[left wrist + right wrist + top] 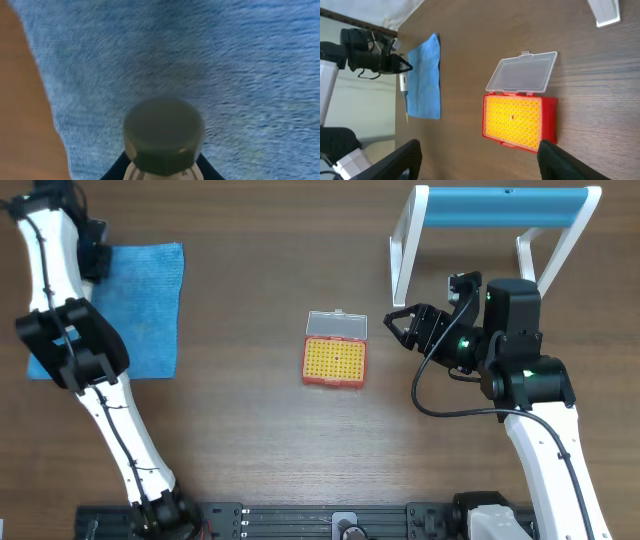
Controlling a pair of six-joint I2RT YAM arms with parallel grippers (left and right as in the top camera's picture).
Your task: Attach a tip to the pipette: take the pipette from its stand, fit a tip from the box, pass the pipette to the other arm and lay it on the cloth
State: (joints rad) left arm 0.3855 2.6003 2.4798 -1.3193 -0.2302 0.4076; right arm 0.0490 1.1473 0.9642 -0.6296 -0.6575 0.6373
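Pipette [403, 90], white barrel with round dark knob, is clamped in left gripper [400, 66] over fuzzy blue cloth [150, 300]. Right gripper [395, 328] is held with fingers spread, beside rectangular red tip box [335, 362]; clear hinged lid is folded open, yellow grid exposed.

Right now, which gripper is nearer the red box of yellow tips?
Right. The right gripper hangs open near the red tip box; the left gripper is far off over the blue cloth, holding the pipette.
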